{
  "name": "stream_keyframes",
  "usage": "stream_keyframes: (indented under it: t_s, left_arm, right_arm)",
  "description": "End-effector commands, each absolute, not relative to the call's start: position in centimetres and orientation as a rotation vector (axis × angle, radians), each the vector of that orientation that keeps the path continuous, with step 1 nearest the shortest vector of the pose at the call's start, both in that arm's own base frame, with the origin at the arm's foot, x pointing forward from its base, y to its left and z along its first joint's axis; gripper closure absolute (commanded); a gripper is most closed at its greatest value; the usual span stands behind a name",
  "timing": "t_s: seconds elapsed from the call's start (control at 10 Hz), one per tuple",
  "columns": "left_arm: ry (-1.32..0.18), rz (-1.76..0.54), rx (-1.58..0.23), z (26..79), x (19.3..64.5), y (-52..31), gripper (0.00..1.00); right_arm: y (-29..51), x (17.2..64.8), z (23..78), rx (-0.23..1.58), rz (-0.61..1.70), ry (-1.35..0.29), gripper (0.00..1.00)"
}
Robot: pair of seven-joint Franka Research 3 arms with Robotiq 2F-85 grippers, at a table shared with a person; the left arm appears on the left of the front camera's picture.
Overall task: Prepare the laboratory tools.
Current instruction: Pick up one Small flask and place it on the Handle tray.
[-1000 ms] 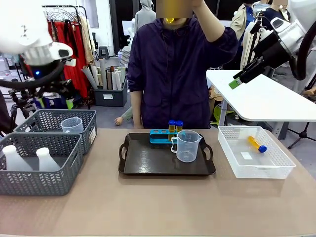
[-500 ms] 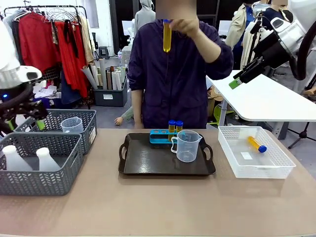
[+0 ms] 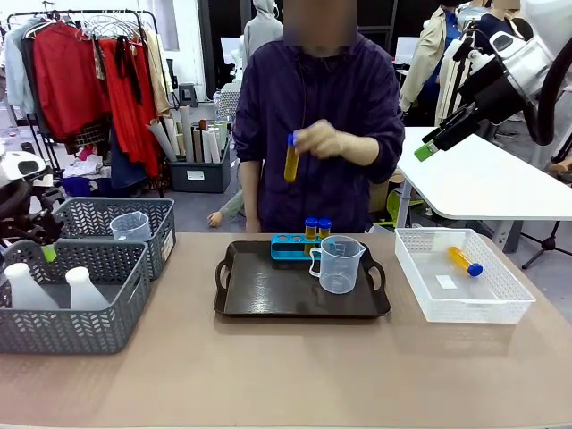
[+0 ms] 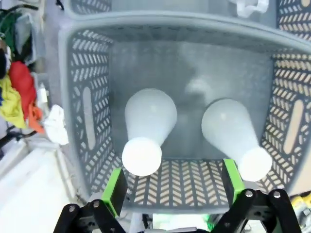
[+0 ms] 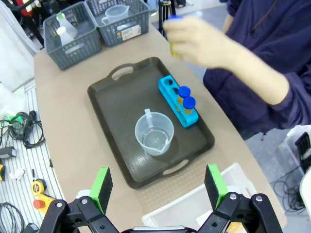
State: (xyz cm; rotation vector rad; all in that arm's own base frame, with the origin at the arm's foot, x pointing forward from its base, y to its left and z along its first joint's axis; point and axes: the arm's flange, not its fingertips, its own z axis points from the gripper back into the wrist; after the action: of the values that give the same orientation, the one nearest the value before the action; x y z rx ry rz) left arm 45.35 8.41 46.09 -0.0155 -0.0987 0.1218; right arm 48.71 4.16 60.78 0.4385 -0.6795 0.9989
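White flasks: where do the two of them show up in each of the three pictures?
Front view: lower left, the white flasks stand in the nearer grey basket.
Left wrist view: the flasks sit at centre, seen from above, just beyond the open left end effector.
Right wrist view: the flasks are at top left, tiny.
Shared landmark: the grey basket around them.
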Motion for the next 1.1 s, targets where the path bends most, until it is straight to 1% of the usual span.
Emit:
stream_keyframes:
  t_s: [0.0,0.4,0.5,0.7,1.0]
  left_arm:
    - [-0.069,0.12,-0.019,46.2,45.1,8.7,0.0]
    - [-0.081,0.122,-0.017,45.9,45.2,8.3,0.0]
    - [-0.1,0.09,0.012,45.6,46.2,7.8,0.0]
    - [-0.104,0.109,-0.016,45.4,46.7,8.8,0.0]
    - [-0.077,0.141,-0.027,44.3,47.3,10.1,0.0]
  right_arm:
    - [4.2,48.7,60.9,0.44,1.009,-0.682,0.0]
    - [4.2,48.7,60.9,0.44,1.009,-0.682,0.0]
    - [4.2,48.7,60.9,0.44,1.009,-0.682,0.0]
    - [4.2,48.7,60.9,0.44,1.009,-0.682,0.0]
    - [4.2,48.7,60.9,0.44,1.009,-0.682,0.0]
